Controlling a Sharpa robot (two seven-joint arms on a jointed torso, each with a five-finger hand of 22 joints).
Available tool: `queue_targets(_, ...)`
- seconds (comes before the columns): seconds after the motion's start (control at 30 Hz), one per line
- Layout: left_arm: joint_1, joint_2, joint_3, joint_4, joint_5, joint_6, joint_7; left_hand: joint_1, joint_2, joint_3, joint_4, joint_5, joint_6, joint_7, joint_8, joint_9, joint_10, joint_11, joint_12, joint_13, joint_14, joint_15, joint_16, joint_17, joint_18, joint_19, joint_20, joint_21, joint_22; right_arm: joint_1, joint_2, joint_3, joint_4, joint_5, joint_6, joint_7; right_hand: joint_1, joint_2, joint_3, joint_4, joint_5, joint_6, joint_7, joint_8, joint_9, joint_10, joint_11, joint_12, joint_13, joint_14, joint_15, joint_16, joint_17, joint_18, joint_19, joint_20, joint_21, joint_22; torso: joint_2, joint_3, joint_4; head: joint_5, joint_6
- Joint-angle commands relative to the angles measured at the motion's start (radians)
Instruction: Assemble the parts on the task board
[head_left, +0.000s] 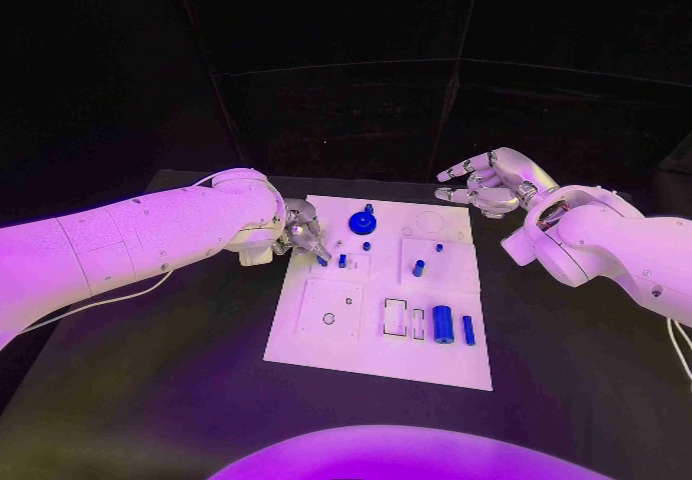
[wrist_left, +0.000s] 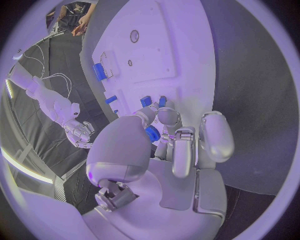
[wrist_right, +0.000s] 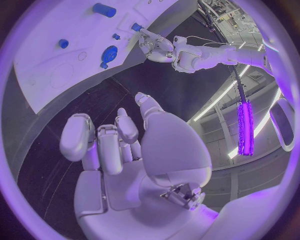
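The head camera is looking down from above at the whole board (head_left: 378, 300) on the table (head_left: 173, 400), with both arms coming in from the sides. The left wrist camera is sitting close behind the left hand (wrist_left: 165, 150), facing along the fingers onto the board (wrist_left: 169, 45), and it is also catching the right hand (wrist_left: 78, 131) far off. The right wrist camera is looking past the right hand (wrist_right: 125, 150) from farther back, sharing the board's (wrist_right: 56, 45) far end and the left hand (wrist_right: 156, 47).
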Motion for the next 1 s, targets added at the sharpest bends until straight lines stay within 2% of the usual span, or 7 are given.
queue_targets(0.03, -0.003, 0.000, -0.002, 0.004, -0.007, 0.020, -0.009, 0.004, -0.002, 0.122, -0.116, 0.005, 0.003, -0.007, 0.006, 0.000, 0.005, 0.001, 0.003, 0.000, 0.106, -0.004, 0.003, 0.263, 0.002, 0.005, -0.003, 0.004, 0.002, 0.002, 0.001, 0.001, 0.001, 0.002, 0.005, 0.006, -0.005, 0.006, 0.003, 0.004, 0.004, 0.002, -0.002, 0.007, -0.001, -0.006, -0.002, -0.003, -0.001, 0.051, -0.009, -0.004, 0.000, 0.011, -0.005, 0.000, -0.004, -0.001, 0.000, -0.0004, 0.0003, -0.001, 0.000)
queue_targets(0.47, -0.003, 0.005, -0.002, -0.001, -0.007, 0.018, -0.012, -0.002, -0.010, 0.146, -0.123, 0.008, 0.005, -0.007, 0.013, 0.003, 0.008, 0.001, 0.004, 0.000, 0.106, -0.004, 0.003, 0.263, 0.002, 0.006, -0.003, 0.005, 0.005, 0.002, 0.004, 0.001, -0.002, 0.002, 0.006, 0.006, -0.005, 0.007, 0.004, 0.005, 0.008, 0.002, -0.002, 0.007, -0.001, -0.006, -0.002, -0.004, -0.002, 0.051, -0.010, -0.005, -0.001, 0.011, -0.006, 0.000, -0.006, -0.003, 0.000, 0.0001, 0.0003, 0.000, 0.001)
queue_targets(1.0, -0.002, 0.035, -0.002, -0.041, -0.007, 0.072, -0.021, -0.036, -0.009, 0.172, -0.110, 0.008, 0.005, -0.008, 0.024, 0.010, 0.011, 0.001, 0.003, -0.002, 0.106, -0.004, 0.003, 0.263, 0.002, 0.005, -0.003, 0.001, 0.002, 0.002, 0.006, 0.001, -0.002, 0.004, 0.007, 0.006, -0.005, 0.007, 0.004, 0.005, 0.008, 0.002, -0.002, 0.007, -0.001, -0.006, -0.002, -0.004, -0.002, 0.051, -0.010, -0.005, -0.001, 0.011, -0.006, 0.000, -0.006, -0.003, 0.000, 0.0010, -0.0007, -0.001, -0.003)
